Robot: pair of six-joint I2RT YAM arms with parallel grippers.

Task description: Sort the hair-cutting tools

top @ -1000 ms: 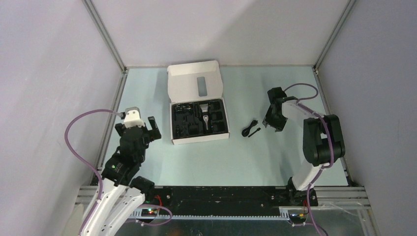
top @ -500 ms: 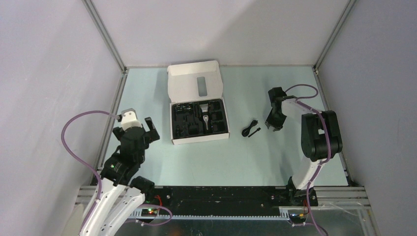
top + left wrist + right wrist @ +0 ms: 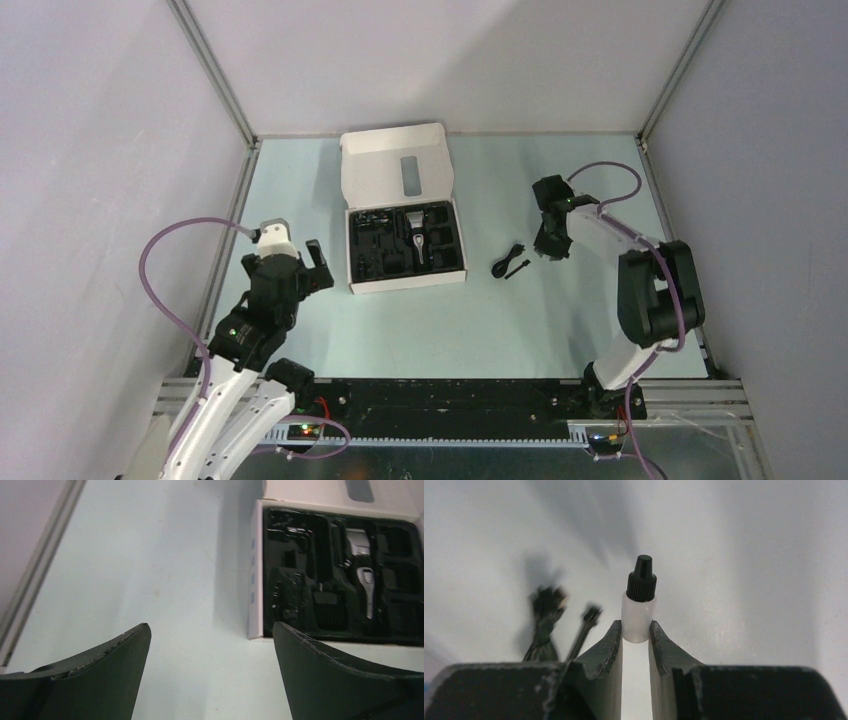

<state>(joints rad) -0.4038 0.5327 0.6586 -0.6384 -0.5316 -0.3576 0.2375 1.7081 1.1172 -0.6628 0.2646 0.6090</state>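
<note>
My right gripper (image 3: 636, 627) is shut on the base of a small translucent white bottle (image 3: 639, 612) with a black cap; in the top view it hangs just right of the cord (image 3: 551, 243). The black coiled cord (image 3: 506, 258) and the thin black brush (image 3: 518, 268) lie on the table; both show blurred in the right wrist view, cord (image 3: 544, 615) and brush (image 3: 586, 622), left of the bottle. The silver-and-black clipper (image 3: 418, 238) lies in the box's black tray, also in the left wrist view (image 3: 365, 587). My left gripper (image 3: 308, 268) is open and empty, left of the box.
The white box (image 3: 400, 283) stands mid-table with its lid (image 3: 395, 175) raised at the back. Its black tray holds several dark attachments (image 3: 327, 615). Grey enclosure walls and a metal frame edge (image 3: 235, 200) bound the table.
My right gripper has just closed on the bottle. My left gripper has moved slightly right toward the box.
</note>
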